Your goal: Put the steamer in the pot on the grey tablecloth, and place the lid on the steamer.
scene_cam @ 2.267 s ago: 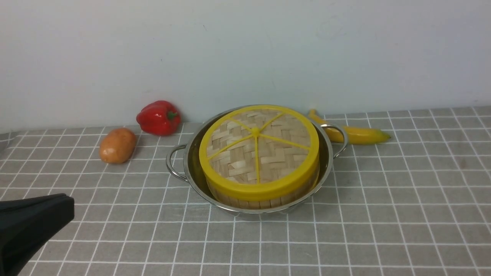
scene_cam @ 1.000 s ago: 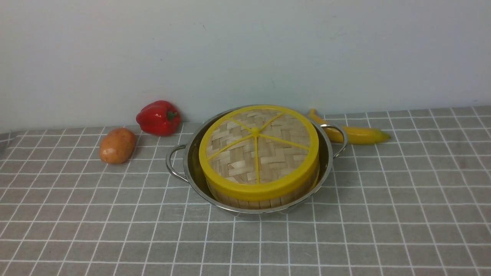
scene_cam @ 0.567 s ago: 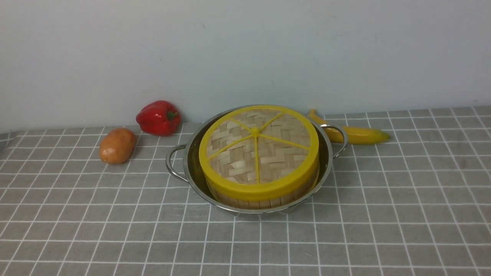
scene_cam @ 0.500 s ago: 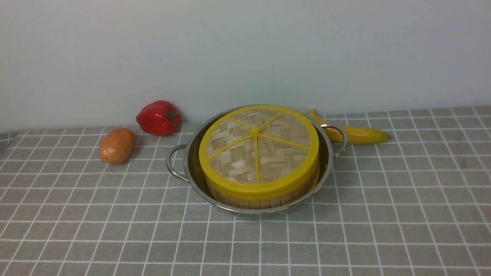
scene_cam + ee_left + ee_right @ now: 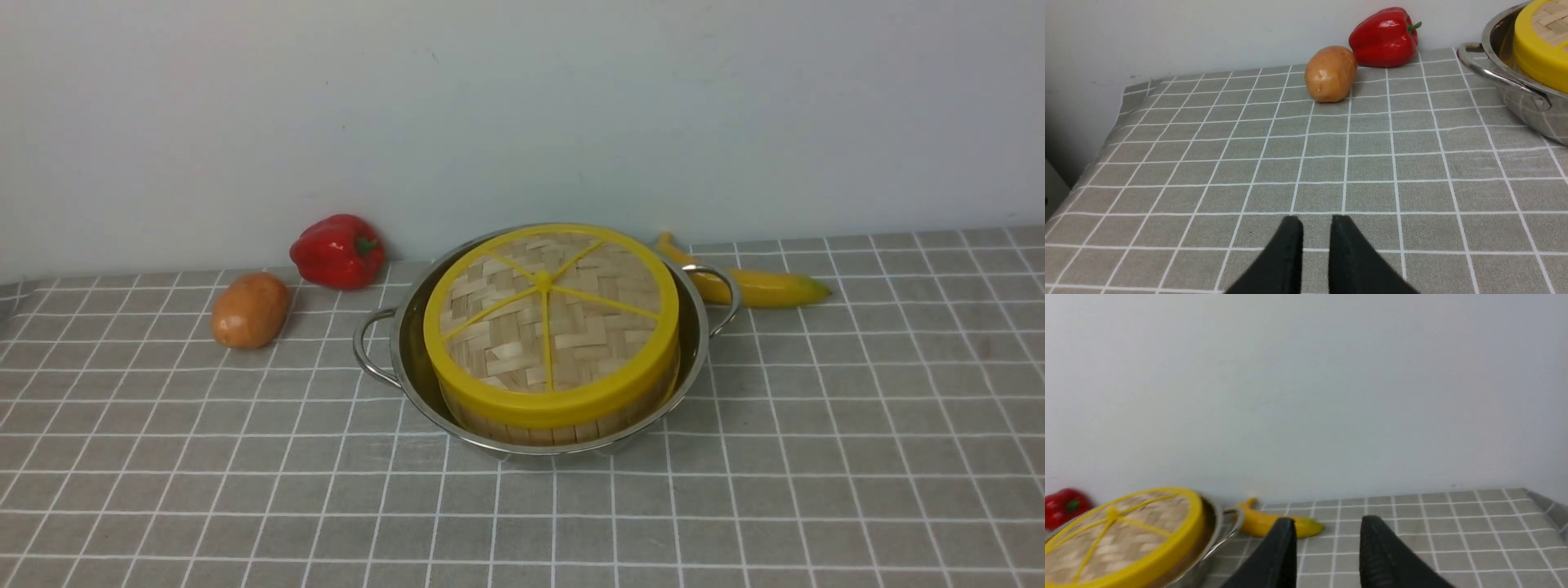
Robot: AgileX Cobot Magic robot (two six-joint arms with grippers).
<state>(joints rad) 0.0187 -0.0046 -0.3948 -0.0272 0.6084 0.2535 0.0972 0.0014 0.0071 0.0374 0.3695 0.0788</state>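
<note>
The shiny pot (image 5: pixel 406 359) stands on the grey tablecloth (image 5: pixel 816 457) near the back wall. The steamer sits inside it; only a strip of its wooden wall (image 5: pixel 555 430) shows. The lid (image 5: pixel 551 314) lies flat on the steamer, covering it. Neither gripper shows in the front view. In the left wrist view my left gripper (image 5: pixel 1315 220) hovers over bare cloth, far from the pot (image 5: pixel 1515 94), its jaws a narrow slit apart and empty. In the right wrist view my right gripper (image 5: pixel 1327 520) is slightly open and empty, off to the side of the pot (image 5: pixel 1214 535) and lid (image 5: pixel 1118 535).
A red bell pepper (image 5: pixel 339 249) and a potato (image 5: pixel 250 309) lie left of the pot by the wall. A banana (image 5: pixel 763 286) lies behind the pot's right handle. The cloth's left edge (image 5: pixel 1106 143) drops off in the left wrist view.
The black left arm at the front view's lower left 2.3 s ago has left that view. Pot, steamer and lid have not moved.
</note>
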